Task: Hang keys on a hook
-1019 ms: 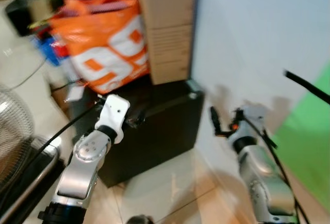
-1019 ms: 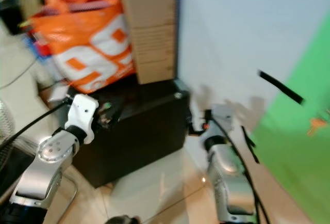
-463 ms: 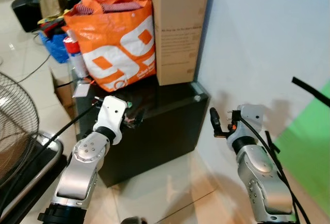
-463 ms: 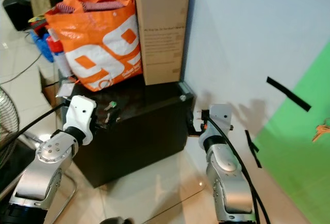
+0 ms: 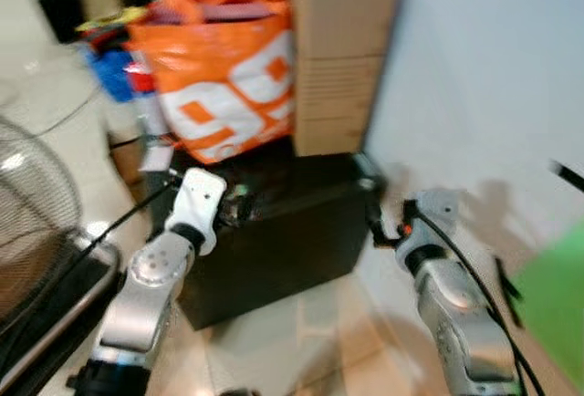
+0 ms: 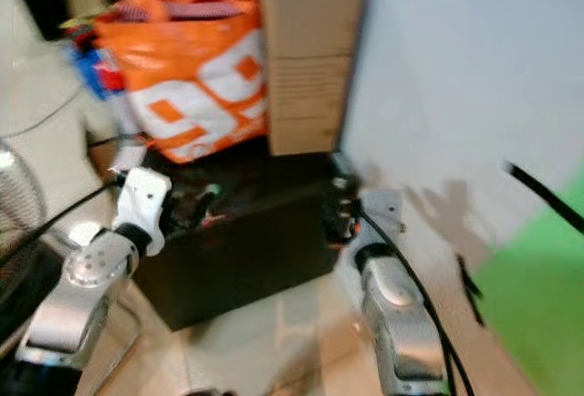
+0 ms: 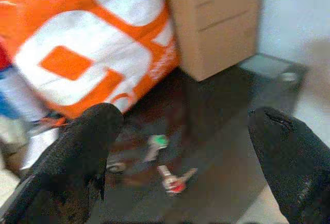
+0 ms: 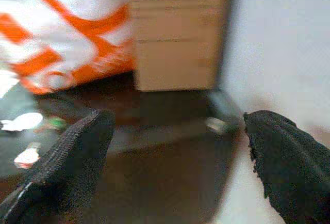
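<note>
Between the earlier frames and this one the head camera swung, so the whole scene slid sideways and blurred again after a sharp interval. The right end effector (image 6: pixel 336 218) drew closer to the front corner of the black desk (image 6: pixel 265 255), its arm now overlapping that edge. The green wall panel (image 5: pixel 552 309) shrank toward the frame corner.
</note>
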